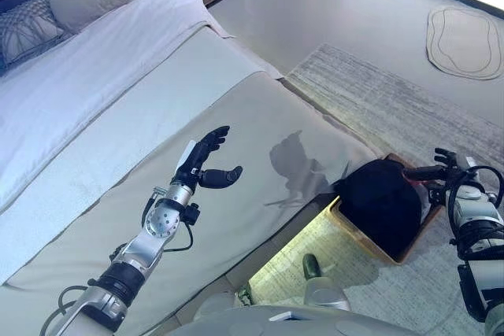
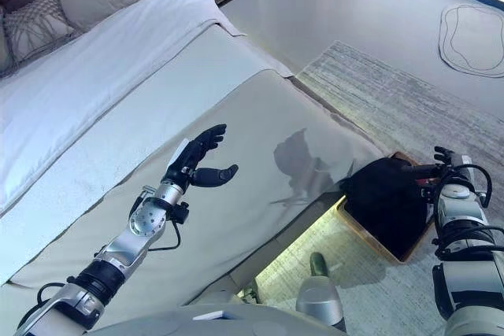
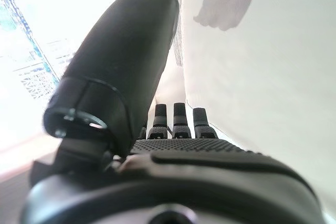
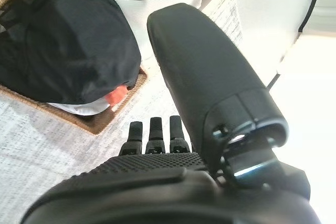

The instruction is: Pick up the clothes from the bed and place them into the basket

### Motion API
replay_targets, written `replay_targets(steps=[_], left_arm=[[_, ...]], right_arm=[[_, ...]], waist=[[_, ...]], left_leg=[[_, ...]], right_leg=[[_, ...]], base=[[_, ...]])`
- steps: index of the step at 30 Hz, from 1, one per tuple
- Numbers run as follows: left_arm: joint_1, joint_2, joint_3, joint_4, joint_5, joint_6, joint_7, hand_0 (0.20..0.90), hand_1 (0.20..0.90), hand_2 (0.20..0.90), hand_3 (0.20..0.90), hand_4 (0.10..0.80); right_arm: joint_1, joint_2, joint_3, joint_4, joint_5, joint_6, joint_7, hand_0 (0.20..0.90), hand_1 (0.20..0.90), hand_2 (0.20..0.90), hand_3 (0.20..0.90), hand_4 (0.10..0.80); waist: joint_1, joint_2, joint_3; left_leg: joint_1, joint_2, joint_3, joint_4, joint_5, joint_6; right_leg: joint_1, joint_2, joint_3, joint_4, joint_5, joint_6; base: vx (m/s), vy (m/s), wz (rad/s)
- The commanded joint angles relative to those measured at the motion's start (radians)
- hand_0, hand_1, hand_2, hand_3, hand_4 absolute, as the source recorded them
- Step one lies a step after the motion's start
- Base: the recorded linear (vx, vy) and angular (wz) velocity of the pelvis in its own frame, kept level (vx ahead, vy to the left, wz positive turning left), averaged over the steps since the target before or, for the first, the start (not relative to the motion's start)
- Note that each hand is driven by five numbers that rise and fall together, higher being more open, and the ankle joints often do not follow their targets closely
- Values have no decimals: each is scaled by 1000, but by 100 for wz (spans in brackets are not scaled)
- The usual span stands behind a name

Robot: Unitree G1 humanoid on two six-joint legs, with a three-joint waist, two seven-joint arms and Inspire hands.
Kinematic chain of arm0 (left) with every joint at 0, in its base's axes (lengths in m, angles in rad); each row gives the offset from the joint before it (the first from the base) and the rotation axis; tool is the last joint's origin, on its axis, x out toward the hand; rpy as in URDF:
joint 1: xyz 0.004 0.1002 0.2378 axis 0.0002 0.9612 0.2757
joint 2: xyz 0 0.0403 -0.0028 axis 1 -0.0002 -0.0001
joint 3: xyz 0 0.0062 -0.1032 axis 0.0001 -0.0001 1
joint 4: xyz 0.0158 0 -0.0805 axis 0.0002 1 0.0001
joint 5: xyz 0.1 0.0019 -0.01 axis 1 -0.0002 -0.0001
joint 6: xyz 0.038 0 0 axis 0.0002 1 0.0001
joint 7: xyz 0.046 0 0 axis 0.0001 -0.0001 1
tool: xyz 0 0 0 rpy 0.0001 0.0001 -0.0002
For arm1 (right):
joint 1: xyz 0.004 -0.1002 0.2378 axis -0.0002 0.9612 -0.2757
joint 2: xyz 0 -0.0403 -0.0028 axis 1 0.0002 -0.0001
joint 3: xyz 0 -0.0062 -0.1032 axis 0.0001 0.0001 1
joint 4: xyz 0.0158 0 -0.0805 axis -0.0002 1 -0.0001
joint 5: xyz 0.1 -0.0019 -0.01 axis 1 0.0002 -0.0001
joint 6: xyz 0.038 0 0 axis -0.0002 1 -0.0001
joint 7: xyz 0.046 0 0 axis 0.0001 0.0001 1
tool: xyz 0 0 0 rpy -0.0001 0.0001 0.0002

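Dark clothes (image 1: pixel 382 198) fill the basket (image 1: pixel 376 248) right of the bed (image 1: pixel 260 116), so both the left hand (image 1: pixel 206 164) and right hand (image 2: pixel 442 164) hover, fingers relaxed and empty.

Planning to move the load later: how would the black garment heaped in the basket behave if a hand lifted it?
The black garment mounds over the basket, so probably floppy, draping. Bulky, likely light. It may snag the rim.

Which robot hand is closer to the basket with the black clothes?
The right hand, open, just beside the basket on the rug. The left hand hovers open over the bed, farther away.
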Motion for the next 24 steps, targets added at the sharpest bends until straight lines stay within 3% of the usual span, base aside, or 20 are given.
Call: replay_targets(steps=[1, 5, 11, 18, 24], left_arm=[[-85, 9, 41, 31, -55, -51, 50, 900, 900, 900, 900, 800], [-40, -26, 73, 59, -49, -47, 96, 900, 900, 900, 900, 800], [43, -115, 99, 152, -31, -38, 135, 900, 900, 900, 900, 800], [123, -162, 96, 223, 64, 10, 144, 900, 900, 900, 900, 800], [152, -151, 116, 261, 76, 33, 119, 900, 900, 900, 900, 800]], right_arm=[[-97, -1, 70, -132, -69, -85, -107, 900, 900, 900, 900, 800], [-46, 60, 108, -350, -171, -112, -216, 900, 900, 900, 900, 800], [118, 182, 159, -543, -370, -174, -257, 900, 900, 900, 900, 800], [259, 249, 227, -594, -487, -226, -198, 900, 900, 900, 900, 800], [316, 273, 297, -585, -514, -194, -193, 900, 900, 900, 900, 800]], waist=[[30, -86, -65], [45, -97, -74], [65, -103, -86], [102, -112, -116], [146, -121, -137]], left_leg=[[47, 61, -10, 6, -79, -43], [38, 59, -32, 6, -73, -41], [17, 59, -70, 6, -67, -34], [-6, 53, -116, 6, -64, -31], [-33, 44, -152, 6, -59, -31]], right_leg=[[-15, -27, -34, 15, -2, -2], [-8, -33, -49, 13, -6, -1], [3, -38, -79, 22, -26, 0], [23, -48, -133, 22, -43, 6], [40, -59, -195, 9, -47, 16]], base=[[0, 0, 0], [13, 10, 5], [15, 30, 16], [35, 15, 28], [17, -1, 28]])
